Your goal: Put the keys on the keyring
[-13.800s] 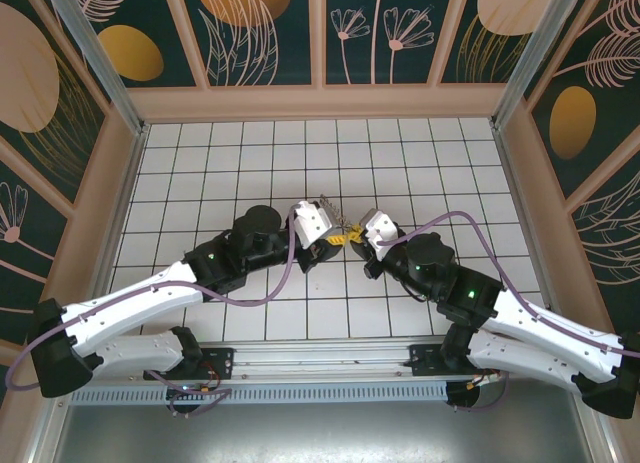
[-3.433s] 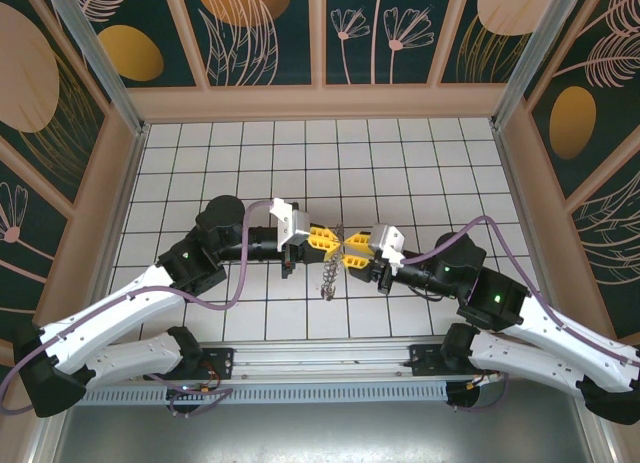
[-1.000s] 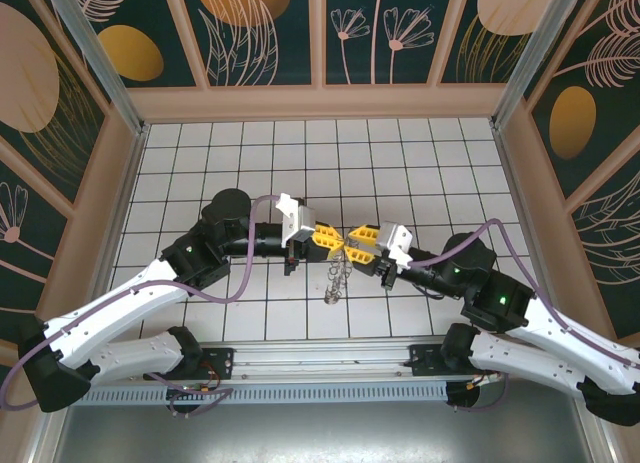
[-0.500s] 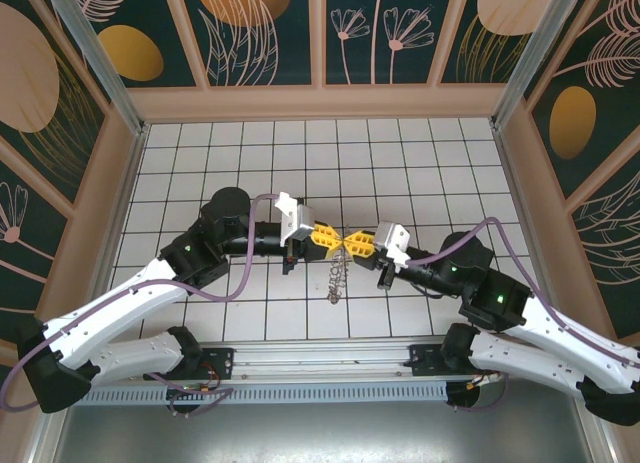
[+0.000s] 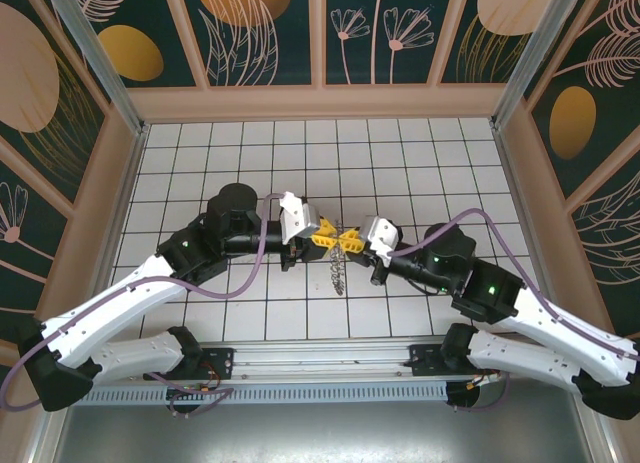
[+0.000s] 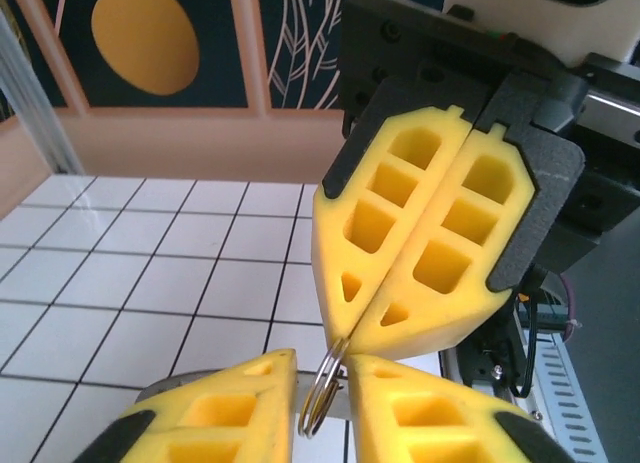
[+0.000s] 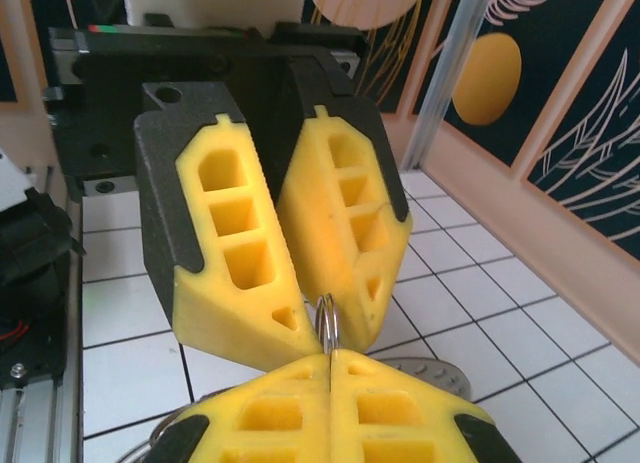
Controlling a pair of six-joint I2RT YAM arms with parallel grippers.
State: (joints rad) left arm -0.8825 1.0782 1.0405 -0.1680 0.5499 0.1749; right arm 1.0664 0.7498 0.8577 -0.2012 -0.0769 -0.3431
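While held above the white tiled counter [image 5: 250,173]: keyring [image 7: 327,328], thin silver-grey metal loop, edge-on between left pincer [image 6: 322,363] and right pincer [image 7: 330,361], yellow tips meeting. Right pincer: clamped fully closed on the loop's rim. Left pincer: fingers slightly parted, loop standing in the gap, contact not discernible. String of small metal bits [image 5: 338,271]: hanging from keyring toward the arm bases.

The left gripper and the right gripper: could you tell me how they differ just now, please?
The right gripper is shut, pinching the keyring at its tips; the left gripper has its fingers slightly apart, the ring in their gap. The left gripper reaches in from the left, the right gripper from the right. Both have yellow fingers, meeting tip to tip.
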